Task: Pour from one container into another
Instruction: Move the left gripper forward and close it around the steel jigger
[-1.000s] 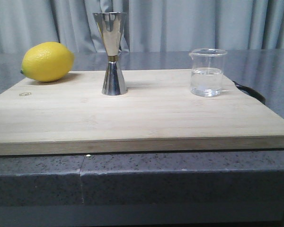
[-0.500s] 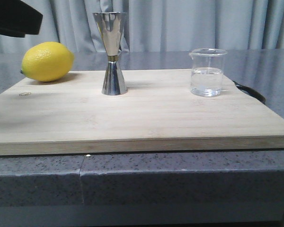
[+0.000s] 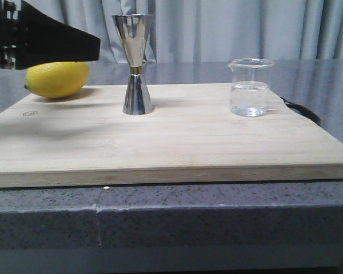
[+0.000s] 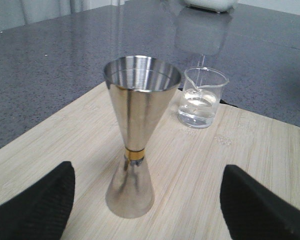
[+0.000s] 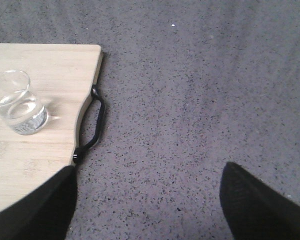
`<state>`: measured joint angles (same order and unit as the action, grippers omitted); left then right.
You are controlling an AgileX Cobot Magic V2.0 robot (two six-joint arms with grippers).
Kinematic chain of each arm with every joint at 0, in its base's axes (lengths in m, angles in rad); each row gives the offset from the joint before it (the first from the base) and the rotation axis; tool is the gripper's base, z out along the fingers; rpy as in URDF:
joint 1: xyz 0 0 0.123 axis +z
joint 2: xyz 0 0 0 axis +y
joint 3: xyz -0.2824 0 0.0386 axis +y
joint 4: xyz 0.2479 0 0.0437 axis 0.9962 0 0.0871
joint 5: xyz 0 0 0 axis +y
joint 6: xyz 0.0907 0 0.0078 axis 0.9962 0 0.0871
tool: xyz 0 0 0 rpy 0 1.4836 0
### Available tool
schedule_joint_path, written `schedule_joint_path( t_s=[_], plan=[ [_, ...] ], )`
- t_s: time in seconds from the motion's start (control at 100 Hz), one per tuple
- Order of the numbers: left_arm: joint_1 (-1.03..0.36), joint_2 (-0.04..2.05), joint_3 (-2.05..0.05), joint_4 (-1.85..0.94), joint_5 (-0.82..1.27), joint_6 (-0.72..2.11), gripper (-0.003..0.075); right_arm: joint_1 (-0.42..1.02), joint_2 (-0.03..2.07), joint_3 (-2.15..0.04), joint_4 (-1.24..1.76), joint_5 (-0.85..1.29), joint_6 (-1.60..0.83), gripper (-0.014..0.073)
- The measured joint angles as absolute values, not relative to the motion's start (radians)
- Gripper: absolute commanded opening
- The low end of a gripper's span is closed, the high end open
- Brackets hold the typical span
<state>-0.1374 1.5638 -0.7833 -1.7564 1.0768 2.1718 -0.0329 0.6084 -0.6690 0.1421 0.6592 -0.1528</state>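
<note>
On the far left of the board (image 3: pixel 177 142) the left gripper (image 4: pixel 147 197) hangs above the lemon (image 3: pixel 57 74), fingers spread wide and holding nothing; from its wrist the jigger (image 4: pixel 135 150) stands straight ahead between the two finger pads. The jigger (image 3: pixel 136 65) stands upright left of the board's centre, well apart from the lemon, its wide cup empty. Polished steel with a narrow waist and a small foot, it is likely rigid, slippery and easy to tip, so a steadying hold would best close at or just below the gold band, squarely and not hard. To the right, near the board's handle end, the beaker (image 3: pixel 250 87) stands upright, about half full of clear liquid. Thin glass looks light but fragile and smooth; the safest hold is probably across the straight wall below the flared rim, with the spout turned toward the jigger, firm enough not to slip. Furthest right, the right gripper (image 5: pixel 147 200) is over the counter (image 5: pixel 200 90) off the board's edge, fingers wide apart and empty, the beaker (image 5: pixel 17 102) well off to one side.
</note>
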Motion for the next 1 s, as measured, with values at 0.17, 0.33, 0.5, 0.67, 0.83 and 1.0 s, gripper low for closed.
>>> schedule_joint_path(
  t_s=[0.17,0.33,0.5,0.67,0.83,1.0],
  plan=[
    [-0.192,1.637,-0.846,-1.766,1.077,2.198,0.0555,-0.033,0.608,-0.669,0.142,0.659,-0.153,0.0534],
    [-0.228,1.712,-0.926,-1.768,1.077,2.204,0.0555,-0.033,0.608,-0.669,0.142,0.659,-0.153,0.0534],
    [-0.264,1.778,-0.997,-1.772,1.077,2.207,0.0554,-0.033,0.608,-0.669,0.142,0.659,-0.153,0.0534],
    [-0.277,1.791,-1.021,-1.772,1.077,2.207,0.0455,-0.033,0.608,-0.669,0.142,0.659,-0.153,0.0534],
    [-0.277,1.791,-1.021,-1.772,1.078,2.207,0.0321,-0.033,0.608,-0.669,0.142,0.659,-0.153,0.0534],
    [-0.277,1.791,-1.021,-1.772,1.079,2.207,0.0238,-0.033,0.608,-0.669,0.142,0.659,-0.153,0.0534]
  ],
)
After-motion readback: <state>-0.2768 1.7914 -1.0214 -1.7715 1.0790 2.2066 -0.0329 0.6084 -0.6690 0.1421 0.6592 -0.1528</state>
